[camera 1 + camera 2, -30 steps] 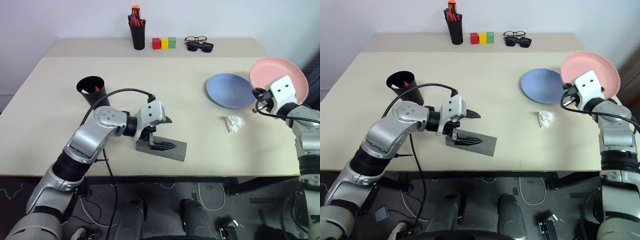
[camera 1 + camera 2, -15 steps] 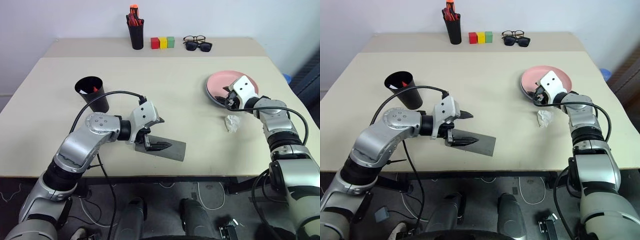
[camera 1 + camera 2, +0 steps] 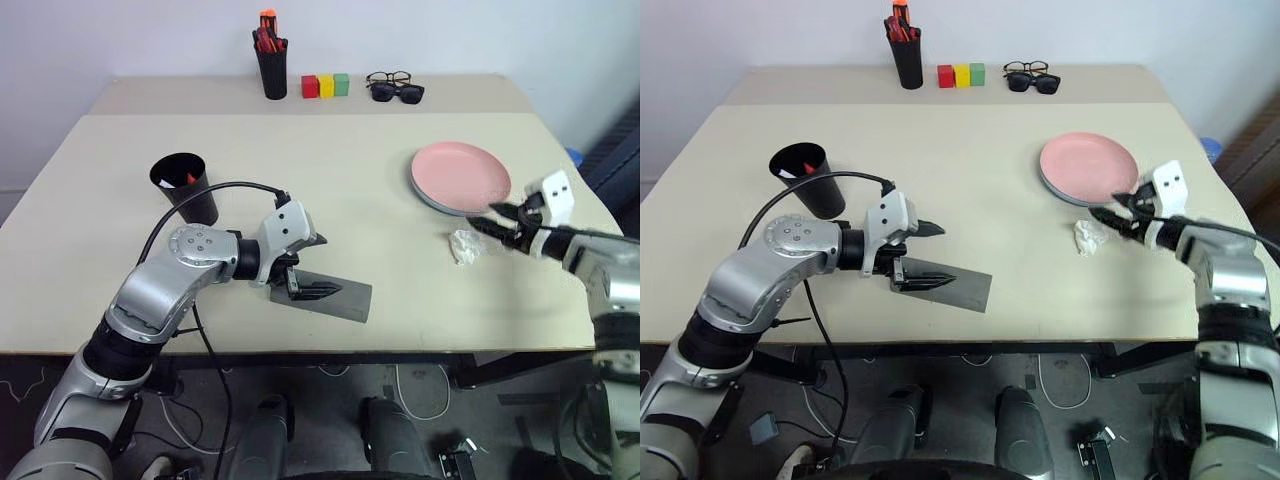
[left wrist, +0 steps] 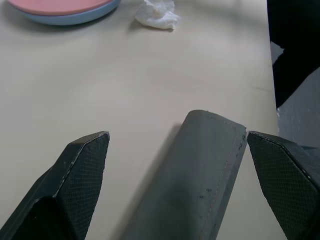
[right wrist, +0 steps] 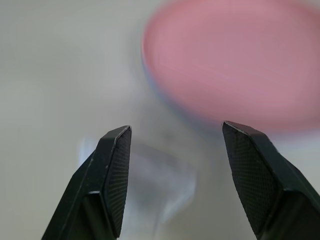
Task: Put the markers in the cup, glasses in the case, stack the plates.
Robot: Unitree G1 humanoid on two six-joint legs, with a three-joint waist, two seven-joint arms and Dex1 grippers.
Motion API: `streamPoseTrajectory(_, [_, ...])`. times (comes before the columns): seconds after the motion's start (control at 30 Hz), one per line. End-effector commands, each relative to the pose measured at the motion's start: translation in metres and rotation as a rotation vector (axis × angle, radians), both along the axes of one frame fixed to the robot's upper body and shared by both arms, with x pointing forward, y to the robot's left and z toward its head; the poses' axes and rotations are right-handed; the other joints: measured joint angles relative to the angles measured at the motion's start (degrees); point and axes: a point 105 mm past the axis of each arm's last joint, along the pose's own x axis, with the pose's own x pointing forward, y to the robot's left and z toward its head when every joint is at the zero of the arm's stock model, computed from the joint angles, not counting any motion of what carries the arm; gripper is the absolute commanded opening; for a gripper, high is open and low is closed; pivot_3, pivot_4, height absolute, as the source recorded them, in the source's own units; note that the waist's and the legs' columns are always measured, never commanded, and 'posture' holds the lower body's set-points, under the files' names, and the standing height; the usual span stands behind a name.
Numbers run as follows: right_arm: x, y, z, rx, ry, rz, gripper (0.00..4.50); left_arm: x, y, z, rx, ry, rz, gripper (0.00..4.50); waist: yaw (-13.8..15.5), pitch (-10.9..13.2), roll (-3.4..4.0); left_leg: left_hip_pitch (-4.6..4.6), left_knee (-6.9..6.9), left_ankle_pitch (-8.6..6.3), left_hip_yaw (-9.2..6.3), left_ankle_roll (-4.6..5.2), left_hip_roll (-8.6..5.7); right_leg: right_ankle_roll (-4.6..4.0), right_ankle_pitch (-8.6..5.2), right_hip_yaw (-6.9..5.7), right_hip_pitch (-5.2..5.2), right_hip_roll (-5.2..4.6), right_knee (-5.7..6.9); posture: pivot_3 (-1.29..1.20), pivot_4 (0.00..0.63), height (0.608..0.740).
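Left eye view: two stacked plates, one cup, one case.

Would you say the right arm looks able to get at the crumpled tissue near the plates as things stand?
Probably yes. The right gripper, jaws open, hangs just beside the crumpled tissue, with bare table between them. The stacked plates lie behind the tissue, not in the way.
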Motion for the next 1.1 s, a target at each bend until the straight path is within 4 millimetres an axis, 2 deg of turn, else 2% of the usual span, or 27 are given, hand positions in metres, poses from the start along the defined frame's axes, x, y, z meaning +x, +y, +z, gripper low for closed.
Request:
streamPoseTrajectory(0.03, [-0.007, 0.001, 0.017, 0.026, -0.032, 0.000, 2.90, -0.001, -0.004, 0.008, -0.007, -0.043, -0.033, 4.50, -0.4, 0.0, 0.00, 0.01, 0.02, 0.00, 0.00, 0.00, 0.00, -0.01, 0.01, 0.00, 0.01, 0.00, 0.00, 0.00, 0.150, 0.740])
streamPoseTrajectory(0.17, [-0.011, 0.011, -0.007, 0.084, 0.049, 0.010, 2.90, -0.001, -0.004, 0.006, 0.001, -0.042, -0.042, 4.50, -0.4, 0.0, 0.00, 0.04, 0.06, 0.00, 0.00, 0.00, 0.02, 0.01, 0.00, 0.00, 0.01, 0.00, 0.01, 0.00, 0.150, 0.740])
streamPoseTrajectory(0.4, [-0.005, 0.030, -0.025, 0.130, 0.097, 0.036, 2.90, -0.003, -0.001, 0.006, 0.005, -0.042, -0.033, 4.50, -0.3, 0.0, 0.00, 0.01, 0.02, 0.00, 0.00, 0.00, 0.01, -0.05, 0.04, 0.00, -0.01, 0.00, -0.01, 0.00, 0.150, 0.740])
streamPoseTrajectory(0.5, [-0.003, 0.036, -0.026, 0.146, 0.097, 0.048, 2.02, -0.003, 0.001, 0.006, 0.006, -0.041, -0.022, 4.50, -0.2, 0.0, 0.00, 0.00, 0.02, 0.00, 0.00, 0.00, 0.01, -0.04, 0.03, 0.00, -0.01, 0.00, -0.01, 0.00, 0.150, 0.740])
streamPoseTrajectory(0.53, [-0.002, 0.038, -0.025, 0.149, 0.094, 0.052, 1.51, -0.003, 0.001, 0.005, 0.007, -0.042, -0.019, 4.50, -0.2, 0.0, 0.00, 0.00, 0.02, 0.00, 0.00, 0.00, 0.01, -0.04, 0.03, 0.00, -0.01, 0.00, -0.01, 0.00, 0.150, 0.740])
streamPoseTrajectory(0.63, [-0.001, 0.044, -0.015, 0.148, 0.057, 0.068, 0.03, -0.004, 0.003, 0.006, 0.003, -0.044, -0.005, 4.50, -0.2, 0.0, 0.00, 0.00, 0.02, 0.00, 0.00, 0.00, 0.01, -0.04, 0.03, 0.00, -0.01, 0.00, -0.01, 0.00, 0.150, 0.740])
streamPoseTrajectory(0.9, [0.015, 0.044, 0.033, 0.166, -0.140, 0.064, 0.03, -0.005, 0.005, 0.003, -0.009, -0.039, 0.021, 4.50, -0.3, 0.0, 0.00, 0.00, 0.02, 0.00, 0.00, 0.00, 0.01, -0.04, 0.04, 0.00, -0.02, 0.00, 0.00, 0.00, 0.150, 0.740])
streamPoseTrajectory(1.0, [0.034, 0.042, 0.052, 0.183, -0.214, 0.031, 0.03, -0.003, 0.005, 0.005, -0.015, -0.041, 0.034, 4.50, -0.5, 0.0, 0.00, 0.01, 0.03, 0.00, 0.00, 0.00, 0.01, -0.04, 0.04, 0.00, -0.02, 0.00, 0.00, 0.00, 0.150, 0.740])
streamPoseTrajectory(1.1, [0.057, 0.037, 0.059, 0.160, -0.250, -0.035, 0.03, -0.002, 0.007, 0.006, -0.019, -0.047, 0.052, 4.50, -0.4, 0.0, 0.00, 0.02, 0.03, 0.00, 0.00, 0.00, 0.01, -0.06, 0.05, -0.01, -0.02, 0.00, 0.00, 0.00, 0.150, 0.740])
